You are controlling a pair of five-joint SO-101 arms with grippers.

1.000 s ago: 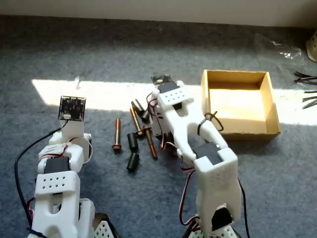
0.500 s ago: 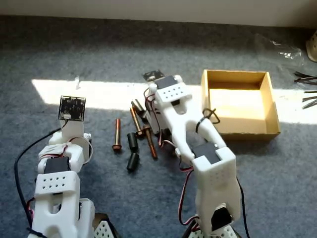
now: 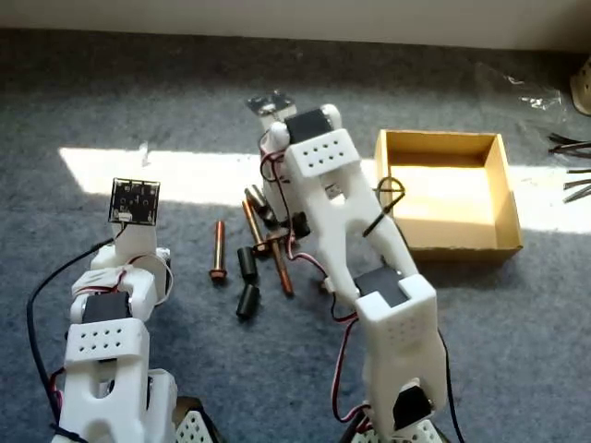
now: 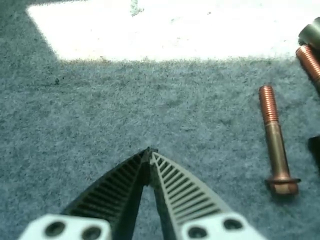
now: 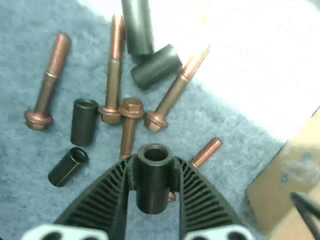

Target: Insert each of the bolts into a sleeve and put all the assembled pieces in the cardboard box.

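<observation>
right jaws clench a black sleeve (image 5: 155, 177) over the scattered bolts (image 5: 114, 75); the cardboard box (image 3: 440, 137) lies at 3 o'clock of them. left jaws are clenched, empty, near a lone bolt (image 4: 274, 140). best: steady the sleeve, grip that bolt by its head, feed threads first.

Grey carpet (image 3: 138, 101) bears a sunlit patch (image 3: 185, 175), crumpled clear plastic (image 3: 528, 92) and dark thin objects (image 3: 571, 144).

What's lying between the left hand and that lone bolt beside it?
Nothing but bare carpet; the left wrist view shows the stretch between the left hand and the bolt.
</observation>
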